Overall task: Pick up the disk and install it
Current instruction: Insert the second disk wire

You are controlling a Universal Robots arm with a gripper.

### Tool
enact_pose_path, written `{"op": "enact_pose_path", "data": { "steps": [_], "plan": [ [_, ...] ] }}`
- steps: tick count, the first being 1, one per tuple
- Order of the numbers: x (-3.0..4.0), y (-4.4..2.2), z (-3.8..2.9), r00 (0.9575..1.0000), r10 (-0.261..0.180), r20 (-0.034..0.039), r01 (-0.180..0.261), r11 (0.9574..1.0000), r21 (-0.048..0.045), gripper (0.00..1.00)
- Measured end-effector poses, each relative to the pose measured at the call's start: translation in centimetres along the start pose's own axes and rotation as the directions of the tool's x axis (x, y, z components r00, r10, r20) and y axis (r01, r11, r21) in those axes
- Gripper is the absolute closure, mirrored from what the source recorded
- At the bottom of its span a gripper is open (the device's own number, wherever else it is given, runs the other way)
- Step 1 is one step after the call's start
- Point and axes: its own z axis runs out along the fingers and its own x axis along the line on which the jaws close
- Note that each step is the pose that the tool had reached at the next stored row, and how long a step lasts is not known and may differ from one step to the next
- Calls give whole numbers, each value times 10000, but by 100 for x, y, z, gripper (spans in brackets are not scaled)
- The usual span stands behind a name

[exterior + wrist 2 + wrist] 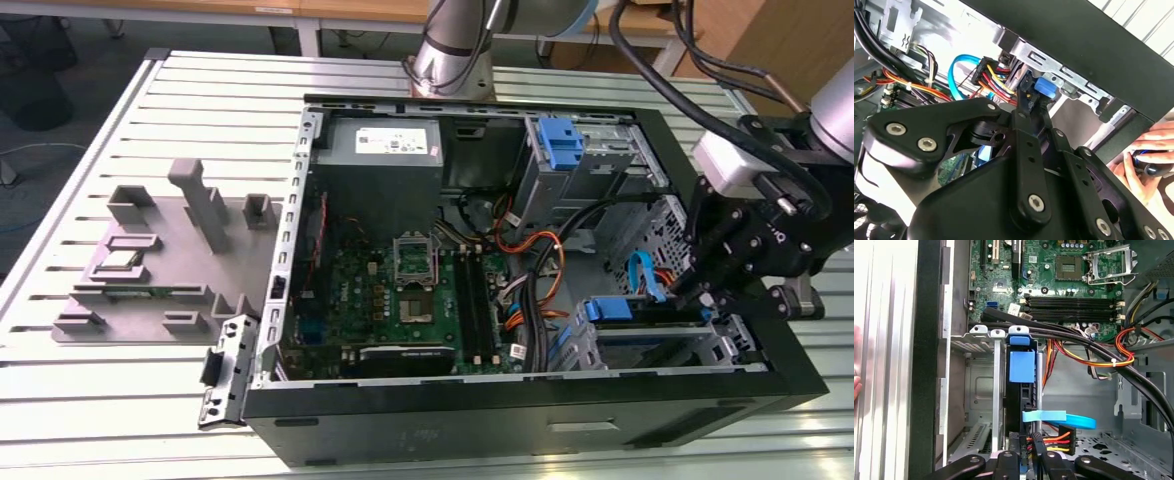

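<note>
You have the open computer case (534, 400) lying on the slatted table (120, 400), with the arm reaching in at the exterior view's right and the gripper (694, 285) down at the drive cage (667, 350) near the case's front corner. The disk (1020, 385) stands on edge in a slot of that cage, its blue carrier tab (1021, 365) facing the motherboard (1074, 270) and a flat blue cable (1059, 418) and a bundle of coloured wires (1054, 437) meeting its end nearest the gripper. In the first wrist view the fingertips (1034, 442) sit close together at that end, but you cannot tell whether they are gripping it; a hand (1149, 160) rests on the table just outside the case wall.
</note>
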Motion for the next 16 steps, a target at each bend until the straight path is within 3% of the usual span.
{"op": "enact_pose_path", "data": {
  "steps": [10, 13, 16],
  "plan": [
    [-12, -1, 15, 10000, 0, -10, 0, 10000, 0, 76],
    [-12, -1, 13, 10000, 0, -15, 0, 10000, -1, 82],
    [-12, -1, 16, 10000, 0, -11, 0, 10000, -1, 82]
  ]
}}
